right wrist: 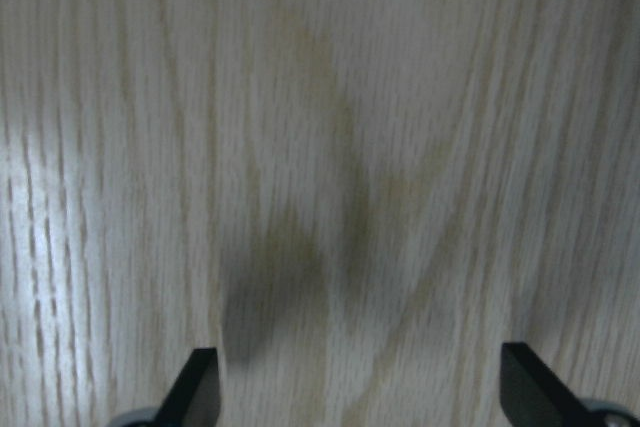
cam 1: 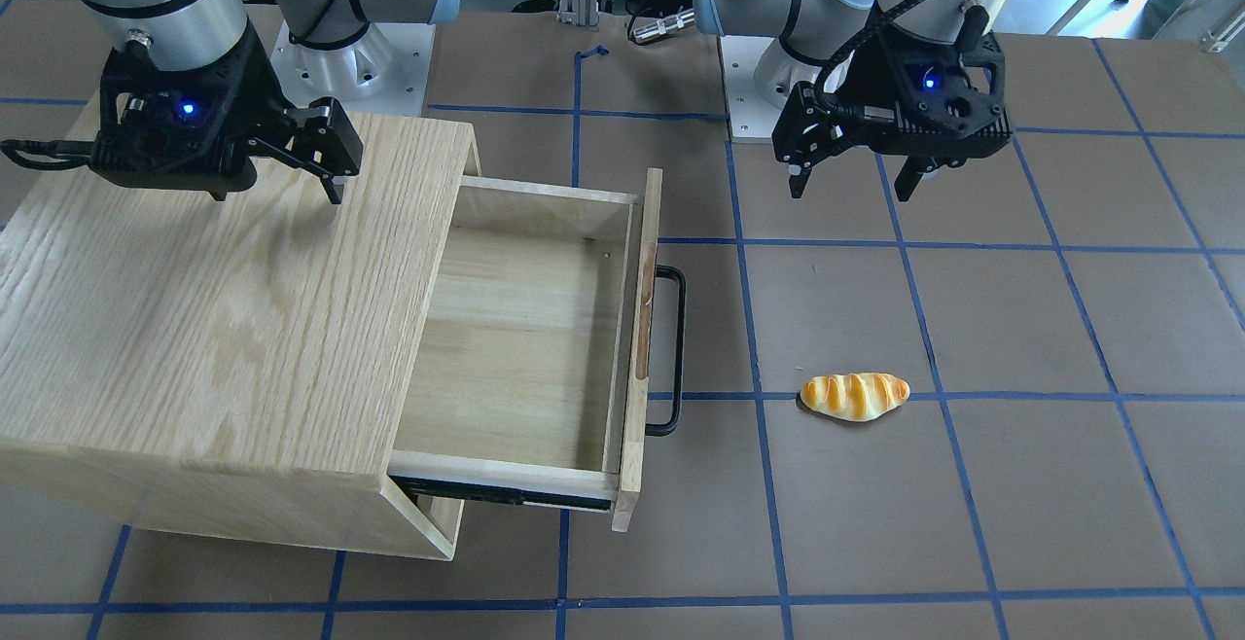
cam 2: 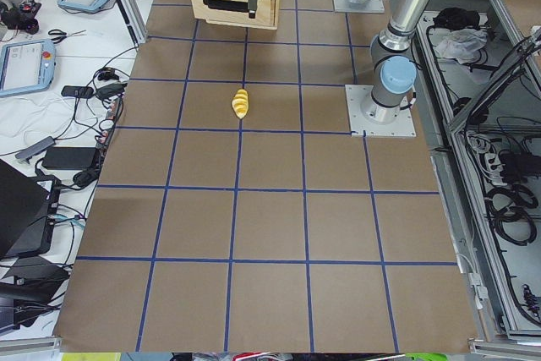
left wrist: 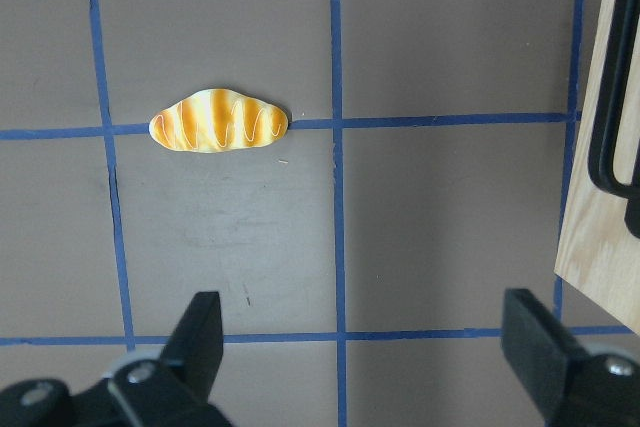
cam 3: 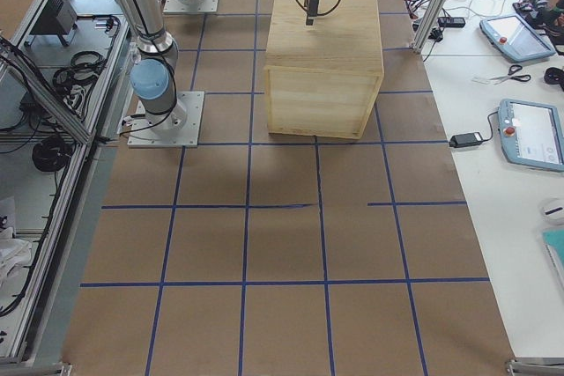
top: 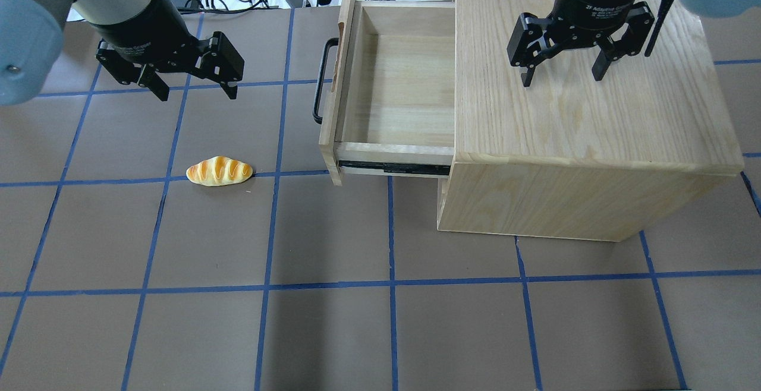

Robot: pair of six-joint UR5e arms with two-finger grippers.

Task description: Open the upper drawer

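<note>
One end of upper drawer (top: 398, 82) hidden

Brown table (top: 333, 331), blue tape grid (top: 267, 287)

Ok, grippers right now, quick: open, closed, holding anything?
Left gripper: open, empty.
Right gripper: open, empty, above the cabinet.

Brown table ruled into squares by blue tape

The table (top: 333, 331) carries an oak-grain cabinet (top: 582, 135) standing on the robot's right side. Well apart from it on the left, a small striped bread roll (top: 219, 172) lies along a tape line (top: 107, 183). The arms' two pale base plates (cam 2: 359, 124) (cam 3: 185, 129) sit flat at the robot's edge
</note>
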